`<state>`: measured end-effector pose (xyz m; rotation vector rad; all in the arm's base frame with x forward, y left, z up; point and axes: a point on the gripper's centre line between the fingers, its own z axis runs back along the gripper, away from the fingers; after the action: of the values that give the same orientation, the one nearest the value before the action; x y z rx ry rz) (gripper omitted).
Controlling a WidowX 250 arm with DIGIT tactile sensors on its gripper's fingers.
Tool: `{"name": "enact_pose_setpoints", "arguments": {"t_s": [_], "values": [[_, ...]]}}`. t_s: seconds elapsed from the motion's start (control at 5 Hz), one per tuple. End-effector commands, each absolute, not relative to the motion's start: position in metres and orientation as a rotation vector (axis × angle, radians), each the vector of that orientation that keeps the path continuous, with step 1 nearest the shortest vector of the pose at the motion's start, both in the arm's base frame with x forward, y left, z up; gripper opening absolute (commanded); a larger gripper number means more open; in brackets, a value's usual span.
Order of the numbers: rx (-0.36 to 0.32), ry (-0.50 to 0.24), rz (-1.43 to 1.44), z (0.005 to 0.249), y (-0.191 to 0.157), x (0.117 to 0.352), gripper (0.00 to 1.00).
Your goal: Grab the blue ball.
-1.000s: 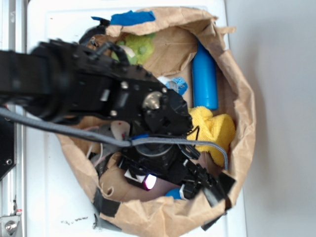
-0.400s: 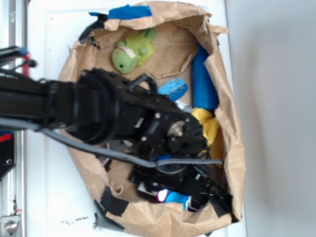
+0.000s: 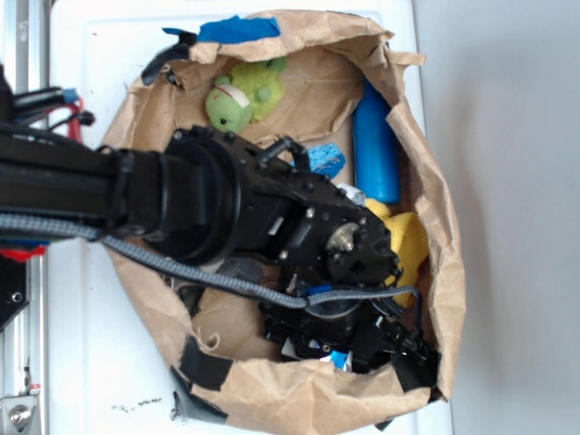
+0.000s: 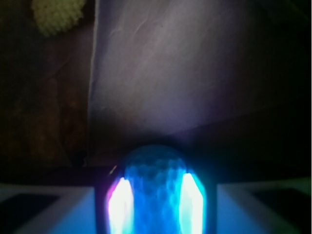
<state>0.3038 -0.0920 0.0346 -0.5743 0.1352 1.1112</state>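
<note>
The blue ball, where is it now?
In the wrist view the blue ball sits bottom centre between the gripper fingers, low in the paper bag.

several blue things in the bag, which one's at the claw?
The blue ball, round, right between the claw tips. The blue cylinder and blue sponge lie farther up the bag.

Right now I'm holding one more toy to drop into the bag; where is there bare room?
Bare paper floor lies between the green plush and the blue cylinder. The lower half is crowded: arm, gripper around the blue ball, yellow plush.
</note>
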Motion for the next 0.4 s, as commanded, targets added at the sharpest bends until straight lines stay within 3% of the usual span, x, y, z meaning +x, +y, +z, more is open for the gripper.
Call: {"name": "enact_pose_setpoints", "arguments": {"t_s": [0.0,0.2], "values": [[-0.603,0.090,1.029,0.045,-0.085,0.308,0.00],[-0.676,0.074,0.940,0.067,-0.070,0.312,0.00]]}}
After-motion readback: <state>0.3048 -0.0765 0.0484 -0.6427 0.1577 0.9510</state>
